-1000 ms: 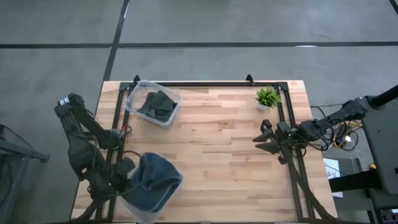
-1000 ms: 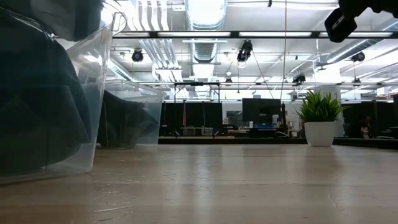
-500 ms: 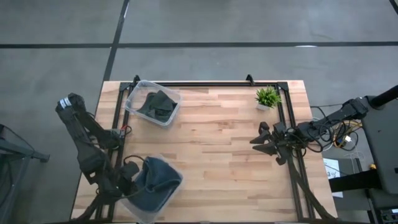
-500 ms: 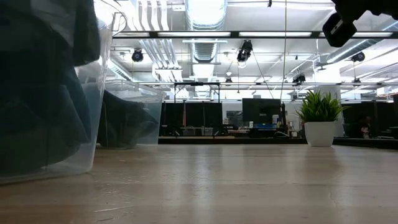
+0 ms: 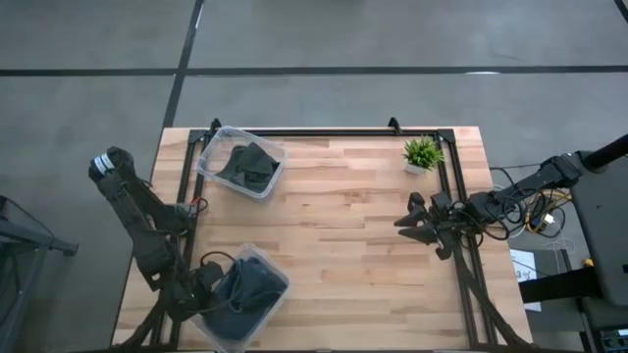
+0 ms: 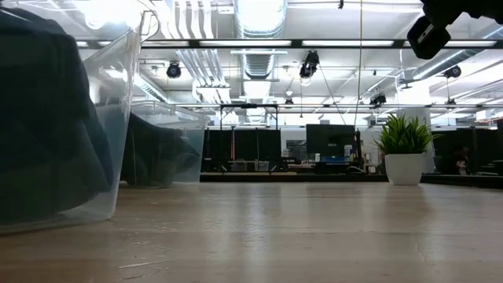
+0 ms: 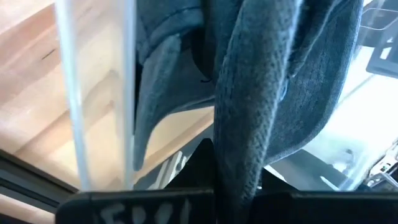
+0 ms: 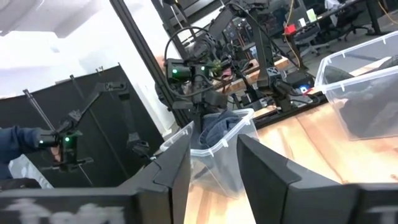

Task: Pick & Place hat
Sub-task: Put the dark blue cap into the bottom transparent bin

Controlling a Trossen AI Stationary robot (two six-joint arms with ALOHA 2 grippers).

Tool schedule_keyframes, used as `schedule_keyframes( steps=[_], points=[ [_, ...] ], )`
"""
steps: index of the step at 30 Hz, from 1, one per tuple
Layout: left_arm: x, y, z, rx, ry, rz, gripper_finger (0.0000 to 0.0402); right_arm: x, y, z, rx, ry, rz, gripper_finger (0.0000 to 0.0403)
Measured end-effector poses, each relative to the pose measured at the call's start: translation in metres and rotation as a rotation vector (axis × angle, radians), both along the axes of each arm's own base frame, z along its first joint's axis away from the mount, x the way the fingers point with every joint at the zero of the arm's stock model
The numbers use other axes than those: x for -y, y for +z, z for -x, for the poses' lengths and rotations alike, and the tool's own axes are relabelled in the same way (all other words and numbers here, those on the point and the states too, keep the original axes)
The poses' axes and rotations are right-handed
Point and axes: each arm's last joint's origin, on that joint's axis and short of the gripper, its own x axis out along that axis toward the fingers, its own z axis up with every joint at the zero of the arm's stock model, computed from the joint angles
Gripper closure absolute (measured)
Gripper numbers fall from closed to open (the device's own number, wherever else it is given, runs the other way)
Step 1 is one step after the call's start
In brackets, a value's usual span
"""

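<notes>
Near edge of the tabletop (image 5: 343,245), left side: a clear plastic bin (image 5: 240,299) stands at the front corner. The left end effector (image 5: 211,297) reaches in over its rim, pinched shut on the dark blue-grey knitted hat (image 5: 250,289). In the left wrist view the ribbed fabric hangs straight down from between the closed fingers, inside the clear wall, so the hat is in the bin but not let go. The low view shows the same dark mass behind the transparent wall of the near bin, reaching almost to the bin floor. The grip appears to be kept so the cloth drops inside the walls rather than draping over the rim; release is judged to be the step remaining.

Middle of the tabletop: bare wood, nothing in the path between the two containers.

Right side, mid-depth: the right end effector (image 5: 417,221) waits at the right edge near the frame rail, fingers partly apart and holding nothing. Its wrist view looks across the table toward the near bin.

Far side: a second clear bin (image 5: 241,163) sits at the far left corner with dark folded cloth (image 5: 247,165) lying in it, presumably the stock from which hats are taken. A small potted plant (image 5: 422,154) stands at the far right corner, well apart from the work.
</notes>
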Motion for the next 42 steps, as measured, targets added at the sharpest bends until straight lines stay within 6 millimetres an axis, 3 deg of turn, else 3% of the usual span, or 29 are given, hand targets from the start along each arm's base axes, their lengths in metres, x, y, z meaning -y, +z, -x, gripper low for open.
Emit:
schedule_keyframes(
  steps=[13, 32, 42],
  points=[
    [0.0002, -0.004, -0.0003, 0.006, 0.005, 0.006, 0.0357, 0.0, 0.0001, 0.0, 0.001, 0.002, -0.001, 0.0283],
    [-0.0025, -0.0038, -0.0028, 0.054, 0.124, -0.031, 0.0351, -0.0001, 0.0001, 0.0, 0.001, 0.002, -0.001, 0.0273],
    [-0.0023, -0.0032, -0.0032, 0.076, 0.099, -0.047, 0.035, -0.0001, 0.0001, 0.0, 0.001, 0.002, -0.001, 0.0283]
  ],
)
